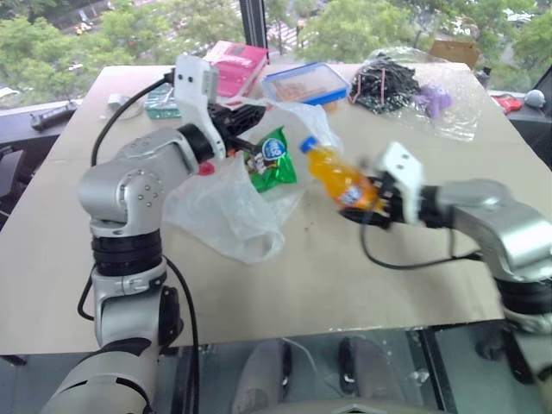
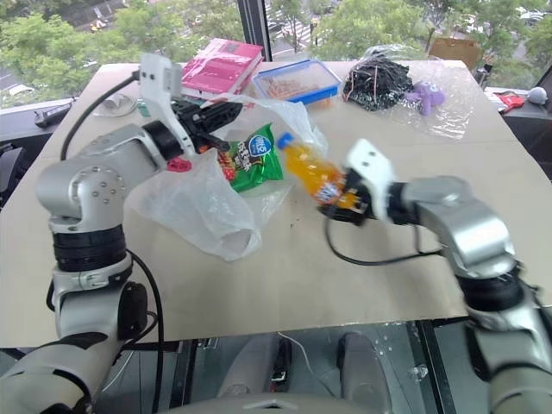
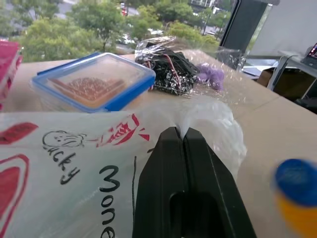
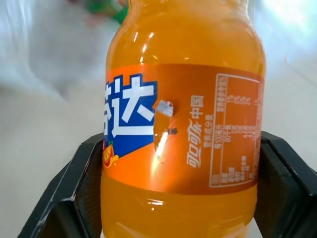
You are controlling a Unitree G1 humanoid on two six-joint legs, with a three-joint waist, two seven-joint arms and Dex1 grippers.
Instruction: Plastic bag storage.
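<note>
The plastic bag (image 1: 226,207), milky white with red print, lies crumpled on the table with one edge lifted. My left gripper (image 3: 181,133) is shut on that lifted edge and holds it up above the table. A green snack packet (image 1: 274,159) sits in the bag's mouth. To the right, my right gripper (image 1: 369,203) is shut on an orange soda bottle (image 4: 183,99). The bottle (image 1: 336,177) is tilted, and its blue cap points toward the bag's opening, just beside the snack packet.
Along the far side of the cardboard-covered table (image 1: 345,285) are a pink book (image 1: 235,62), a blue-lidded container (image 1: 306,84) and a clear bag of black items (image 1: 388,84) with a purple thing (image 1: 435,102). Small items lie at the far left corner.
</note>
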